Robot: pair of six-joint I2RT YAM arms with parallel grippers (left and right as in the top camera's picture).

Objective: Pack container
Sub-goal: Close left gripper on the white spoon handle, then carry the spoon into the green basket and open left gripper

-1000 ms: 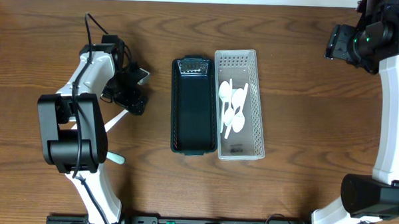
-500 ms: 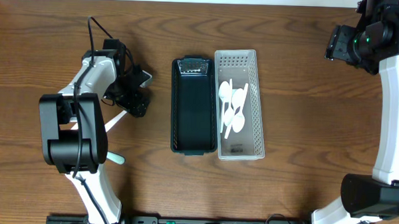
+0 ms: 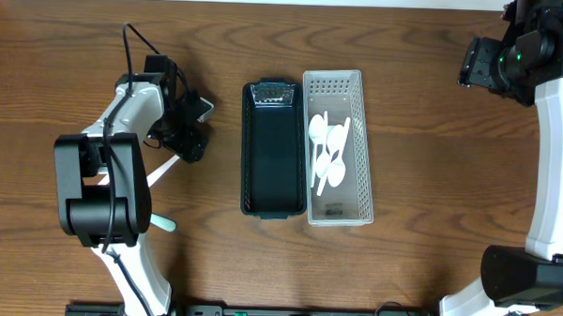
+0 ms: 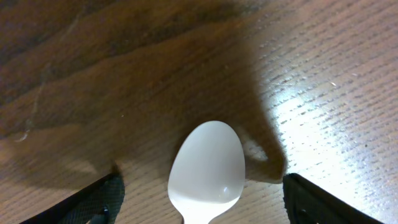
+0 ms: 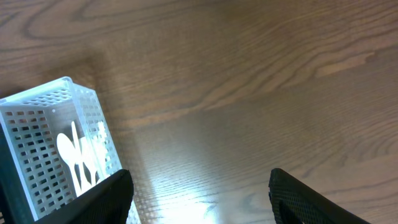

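Observation:
A white plastic spoon (image 4: 207, 168) lies on the wood table, its bowl between the spread fingers of my left gripper (image 4: 200, 202), which is open and not touching it. From overhead, the left gripper (image 3: 192, 127) is left of the black container (image 3: 274, 153), and the spoon's handle (image 3: 161, 170) sticks out down-left. A white perforated basket (image 3: 356, 95) next to the container holds several white spoons (image 3: 327, 152). My right gripper (image 3: 476, 63) is open and empty at the far right, above bare table (image 5: 202, 193).
A small white and teal object (image 3: 164, 224) lies on the table near the left arm's base. The basket's corner shows at the left edge of the right wrist view (image 5: 25, 106). The black container's inside looks empty.
My left gripper has shifted slightly down over the spoon. The right arm, container and basket have not moved.

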